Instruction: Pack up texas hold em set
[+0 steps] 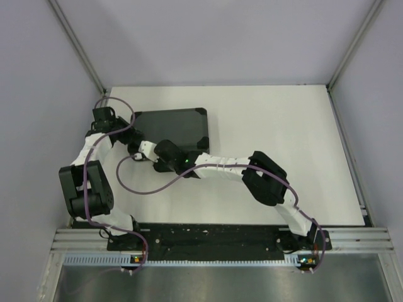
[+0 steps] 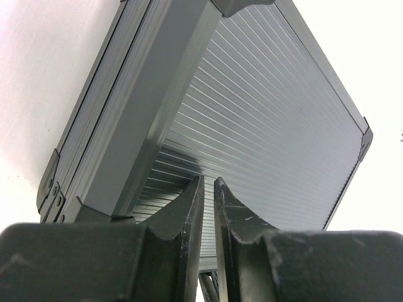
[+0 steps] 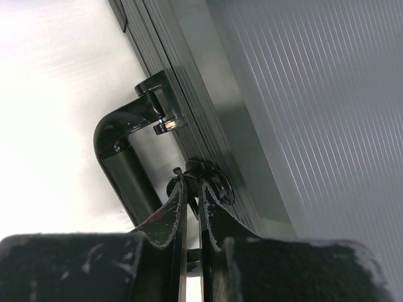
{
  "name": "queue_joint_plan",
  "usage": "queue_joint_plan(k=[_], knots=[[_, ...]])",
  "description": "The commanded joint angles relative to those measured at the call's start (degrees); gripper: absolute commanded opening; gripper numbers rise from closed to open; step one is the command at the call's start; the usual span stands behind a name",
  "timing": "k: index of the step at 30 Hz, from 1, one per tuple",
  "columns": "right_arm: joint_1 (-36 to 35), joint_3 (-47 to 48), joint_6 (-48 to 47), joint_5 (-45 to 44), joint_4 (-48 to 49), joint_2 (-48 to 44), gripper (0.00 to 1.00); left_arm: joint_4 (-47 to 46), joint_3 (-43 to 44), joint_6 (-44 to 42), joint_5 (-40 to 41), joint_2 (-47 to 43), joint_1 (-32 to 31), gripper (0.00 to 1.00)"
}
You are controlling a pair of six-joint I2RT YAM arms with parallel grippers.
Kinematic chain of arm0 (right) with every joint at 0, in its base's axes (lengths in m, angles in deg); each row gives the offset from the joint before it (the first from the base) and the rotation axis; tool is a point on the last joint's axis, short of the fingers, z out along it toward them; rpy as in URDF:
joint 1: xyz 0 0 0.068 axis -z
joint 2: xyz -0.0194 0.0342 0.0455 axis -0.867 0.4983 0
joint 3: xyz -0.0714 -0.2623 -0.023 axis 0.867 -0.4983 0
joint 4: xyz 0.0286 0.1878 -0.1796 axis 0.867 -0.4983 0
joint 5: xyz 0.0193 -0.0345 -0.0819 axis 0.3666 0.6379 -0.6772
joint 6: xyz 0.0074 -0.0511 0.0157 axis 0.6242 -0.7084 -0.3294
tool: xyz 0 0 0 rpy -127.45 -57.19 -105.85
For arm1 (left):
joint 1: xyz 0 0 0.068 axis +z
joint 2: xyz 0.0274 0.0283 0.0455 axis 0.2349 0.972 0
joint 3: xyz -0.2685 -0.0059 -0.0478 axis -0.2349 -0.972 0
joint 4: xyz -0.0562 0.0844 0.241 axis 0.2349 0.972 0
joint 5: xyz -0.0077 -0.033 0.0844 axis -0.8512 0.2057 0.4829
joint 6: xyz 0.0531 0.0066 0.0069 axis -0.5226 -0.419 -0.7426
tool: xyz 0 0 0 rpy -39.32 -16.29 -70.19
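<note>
Black fingers (image 3: 165,220) of the right tool (image 3: 191,178) are filling the bottom of the right wrist view. They are pressing together and seem to be pinching a small part of the briefcase. Their tips are touching a small round latch (image 3: 215,182) on the front side of the briefcase (image 1: 170,126). Just left of those tips, the shiny handle (image 3: 123,160) is sticking out from the same side. The briefcase is lying flat on the white worktop (image 1: 283,126) with its lid down, so no chips or cards are showing. I think they are already tucked inside. The left tool (image 2: 208,185) is waiting at the other end of the briefcase. Its fingers are almost together, with only a thin slit between them, and nothing is showing in that slit. The stripy lid is stretching away in front of its tips, and the side wall is rising up to their left. I cannot tell if those tips are touching the lid. It looks like the closing step is going on, and the right tool is working on the latch. Next, the right tool probably needs to push the latch until it clicks. The left tool probably needs to steady the briefcase so it is not sliding away.
</note>
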Motion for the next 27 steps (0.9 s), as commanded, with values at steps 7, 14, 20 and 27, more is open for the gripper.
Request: queue_joint_plan(k=[7, 14, 20, 27], knots=[[3.16, 6.7, 4.9, -8.39, 2.39, 1.1, 0.03, 10.13, -3.05, -2.41, 5.97, 5.99, 0.47, 0.18], [3.25, 7.85, 5.61, -14.63, 4.67, 1.45, 0.14, 10.3, -2.96, -2.59, 5.97, 6.07, 0.47, 0.17], [3.25, 4.26, 0.96, -15.96, 9.85, -1.0, 0.33, 10.57, -2.78, -2.85, 6.05, 6.07, 0.47, 0.17], [3.34, 1.08, -5.2, -14.28, 11.18, -3.12, 0.37, 10.13, -3.05, -2.76, 5.53, 6.51, 0.47, 0.17]])
